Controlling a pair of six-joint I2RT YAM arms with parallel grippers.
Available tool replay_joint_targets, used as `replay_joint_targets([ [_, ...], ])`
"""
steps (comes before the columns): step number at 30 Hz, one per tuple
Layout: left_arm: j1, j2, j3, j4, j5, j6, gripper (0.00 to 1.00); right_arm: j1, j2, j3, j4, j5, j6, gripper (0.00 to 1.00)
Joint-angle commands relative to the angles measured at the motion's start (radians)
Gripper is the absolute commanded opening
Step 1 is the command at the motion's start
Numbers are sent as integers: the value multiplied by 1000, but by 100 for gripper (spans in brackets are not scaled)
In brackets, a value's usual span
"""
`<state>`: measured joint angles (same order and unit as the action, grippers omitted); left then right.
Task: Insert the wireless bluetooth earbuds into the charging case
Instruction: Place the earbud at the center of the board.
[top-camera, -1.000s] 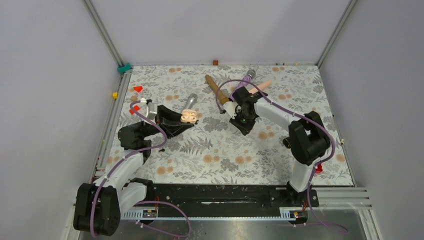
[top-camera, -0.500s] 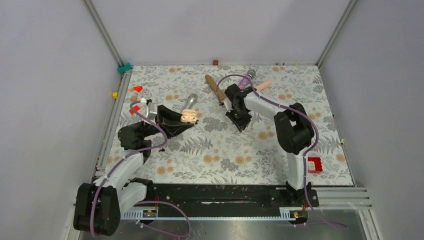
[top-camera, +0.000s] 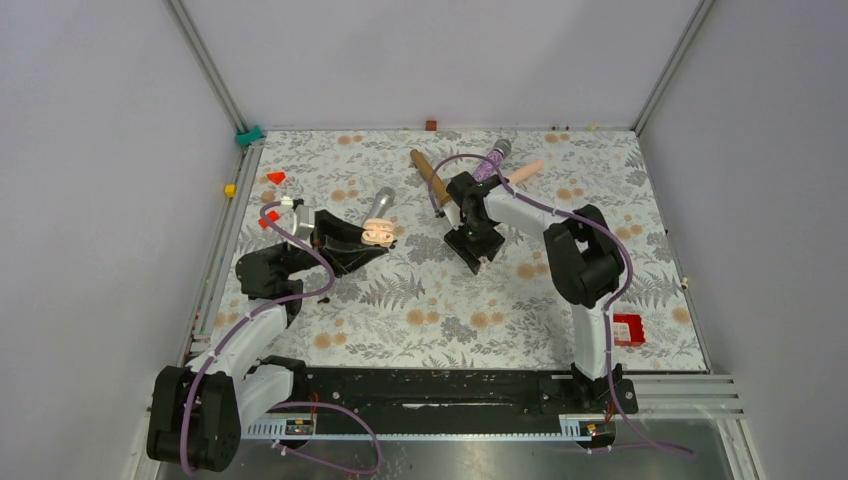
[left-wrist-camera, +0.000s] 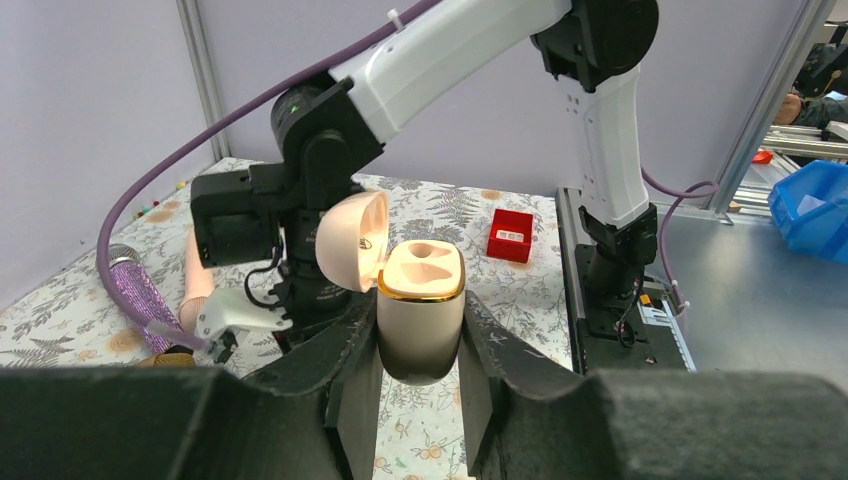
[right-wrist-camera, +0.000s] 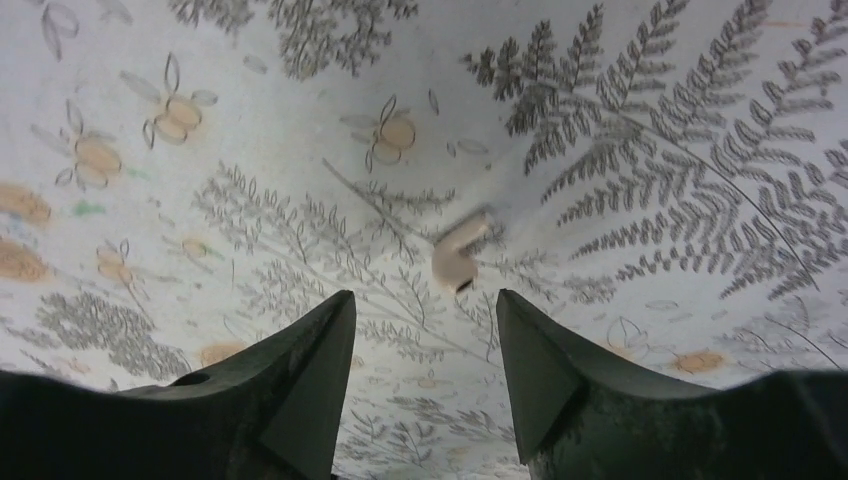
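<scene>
left gripper (left-wrist-camera: 419, 330) is clamped on the charging case (left-wrist-camera: 421, 285), fingers tight against both its sides, case upright and lifted off the cloth. its lid (left-wrist-camera: 352, 241) is hinged open, tipped toward 10 o'clock in the left wrist view, and a hollow shows in the top face above the gold rim. from the top camera the case sits at 9 o'clock of the right gripper (top-camera: 474, 256), well apart from it, with the silver microphone (top-camera: 380, 205) just past it at 12 o'clock. right gripper points down near the middle of the floral table cloth (right-wrist-camera: 250, 150), jaws parted wide, nothing between them. one earbud (right-wrist-camera: 456, 256) lies on the cloth: a small cream piece, blurred, just beyond the fingertips at 1 o'clock of the gap, touching neither finger. i can find only this one. purple microphone (top-camera: 493, 157) lies at 12 o'clock of the right gripper, near the far edge. red box (top-camera: 629, 328) sits at 4 o'clock, beside the right arm.
</scene>
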<state>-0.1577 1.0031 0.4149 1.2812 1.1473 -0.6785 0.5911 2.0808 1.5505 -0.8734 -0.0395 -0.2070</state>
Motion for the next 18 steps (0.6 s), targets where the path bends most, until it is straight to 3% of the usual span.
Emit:
replay_joint_targets([
  [1, -3, -7, 16, 46, 5, 16, 5, 12, -176, -50, 12, -60, -180, 63],
  [4, -3, -10, 15, 45, 6, 15, 5, 11, -297, -170, 116, -33, -358, 63],
  [10, -2, -10, 21, 42, 6, 15, 5, 11, -505, -521, 426, -27, -872, 58],
  [16, -3, -16, 21, 33, 10, 29, 5, 15, -486, -522, 454, -87, -1055, 48],
  [18, -2, -23, 21, 23, 10, 41, 5, 21, -472, -523, 484, -99, -1098, 49],
])
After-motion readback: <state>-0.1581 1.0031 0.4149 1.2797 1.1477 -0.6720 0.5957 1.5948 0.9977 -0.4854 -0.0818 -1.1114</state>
